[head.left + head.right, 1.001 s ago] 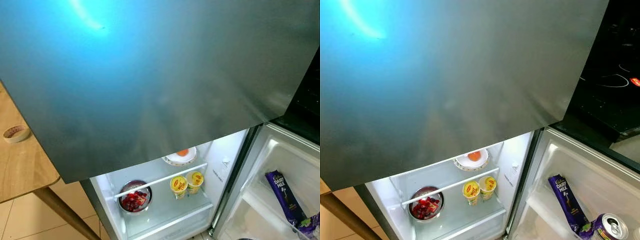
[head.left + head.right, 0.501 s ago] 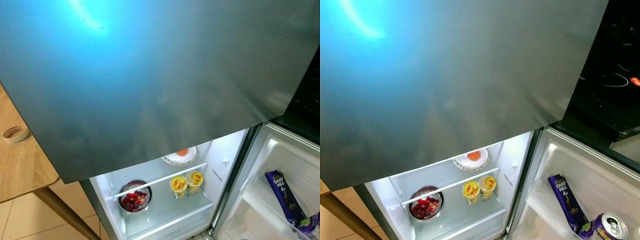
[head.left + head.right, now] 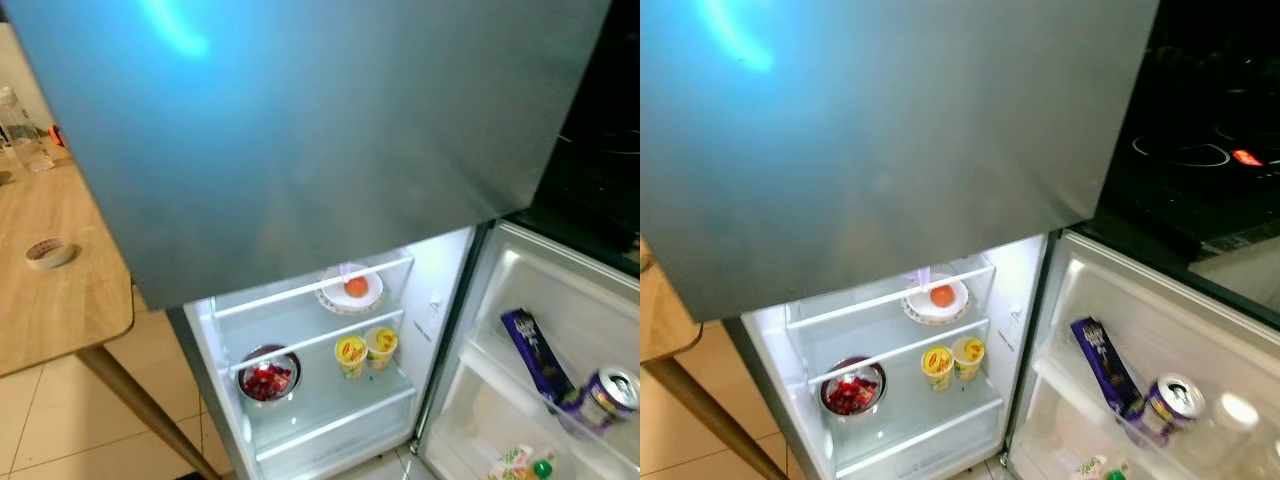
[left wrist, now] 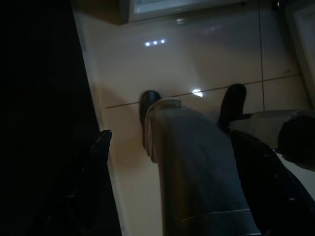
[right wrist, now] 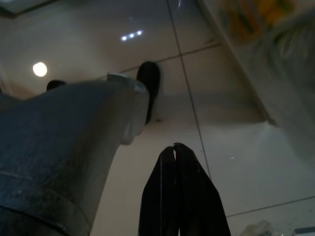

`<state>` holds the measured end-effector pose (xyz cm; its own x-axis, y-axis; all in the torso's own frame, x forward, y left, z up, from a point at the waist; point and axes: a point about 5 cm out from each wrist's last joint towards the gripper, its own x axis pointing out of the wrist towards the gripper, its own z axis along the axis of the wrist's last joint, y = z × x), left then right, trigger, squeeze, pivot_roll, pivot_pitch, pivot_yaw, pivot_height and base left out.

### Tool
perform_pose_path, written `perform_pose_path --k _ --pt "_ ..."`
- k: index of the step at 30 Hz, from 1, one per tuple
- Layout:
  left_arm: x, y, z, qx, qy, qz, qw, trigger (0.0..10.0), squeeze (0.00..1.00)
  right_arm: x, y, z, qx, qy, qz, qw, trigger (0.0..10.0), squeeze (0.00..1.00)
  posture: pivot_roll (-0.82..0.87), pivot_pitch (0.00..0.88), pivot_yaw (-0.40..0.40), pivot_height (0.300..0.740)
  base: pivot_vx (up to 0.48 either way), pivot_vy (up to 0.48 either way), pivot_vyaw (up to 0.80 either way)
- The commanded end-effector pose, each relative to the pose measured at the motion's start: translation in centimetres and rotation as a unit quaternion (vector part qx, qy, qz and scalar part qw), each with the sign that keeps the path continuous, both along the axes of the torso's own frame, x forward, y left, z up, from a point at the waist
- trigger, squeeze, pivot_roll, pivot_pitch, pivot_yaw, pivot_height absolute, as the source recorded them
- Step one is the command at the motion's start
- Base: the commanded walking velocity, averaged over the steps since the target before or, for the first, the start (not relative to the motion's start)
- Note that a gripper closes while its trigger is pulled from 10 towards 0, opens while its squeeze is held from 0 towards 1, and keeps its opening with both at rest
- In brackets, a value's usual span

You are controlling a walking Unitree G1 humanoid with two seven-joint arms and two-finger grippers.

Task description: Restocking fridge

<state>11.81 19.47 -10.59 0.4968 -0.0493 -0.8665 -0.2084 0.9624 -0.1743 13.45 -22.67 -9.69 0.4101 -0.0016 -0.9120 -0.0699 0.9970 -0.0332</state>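
We look down past the closed grey upper door (image 3: pixel 300 140) into the open fridge (image 3: pixel 310 380), whose lower door (image 3: pixel 540 400) swings out to the right. On the upper shelf, near its back edge, a plate (image 3: pixel 350 292) carries an orange fruit (image 3: pixel 356 286). On the shelf below, a steel bowl of red pieces (image 3: pixel 267 376) sits toward the left edge, and two yellow cups (image 3: pixel 365 350) stand side by side near the right edge. In the door rack a purple chocolate bar (image 3: pixel 533 352) leans beside a can (image 3: pixel 610 394), with a small bottle (image 3: pixel 530 468) in the rack below. A wooden table (image 3: pixel 50 300) stands left of the fridge with a tape roll (image 3: pixel 48 252) near its edge. Both arms hang low over the tiled floor (image 5: pixel 231 147), well apart from everything in the fridge. Our left gripper (image 4: pixel 172 147) has its fingers spread apart, empty; our right gripper (image 5: pixel 174 150) has its fingers pressed together, holding nothing.
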Motion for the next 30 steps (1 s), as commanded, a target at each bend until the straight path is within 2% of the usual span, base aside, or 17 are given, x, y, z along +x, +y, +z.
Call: perform_pose_path --k 1,19,25,30 --pt "-0.16 -0.14 -0.09 -0.001 0.006 -0.001 1.000 10.0 0.00 -0.15 0.00 -0.06 -0.003 0.006 0.004 1.000 10.0 0.00 -0.07 0.000 0.004 0.740 -0.360 0.000 0.00" --pt "-0.02 -0.16 -0.05 0.000 0.006 -0.008 1.000 10.0 0.00 0.16 0.00 0.06 -0.002 0.004 0.019 1.000 10.0 0.00 -0.07 0.000 0.003 0.740 -0.360 0.000 0.00" --pt "0.11 -0.27 -0.03 0.000 0.004 -0.010 1.000 10.0 0.00 0.02 0.02 0.01 -0.002 0.009 0.027 1.000 10.0 0.00 -0.07 0.000 0.004 0.740 -0.343 0.000 -0.76" --pt "-0.09 -0.08 -0.05 0.005 0.004 -0.008 1.000 10.0 0.00 -0.04 0.09 -0.02 0.000 0.011 0.030 0.999 10.0 0.00 -0.08 0.000 0.004 0.740 0.000 0.000 -0.76"
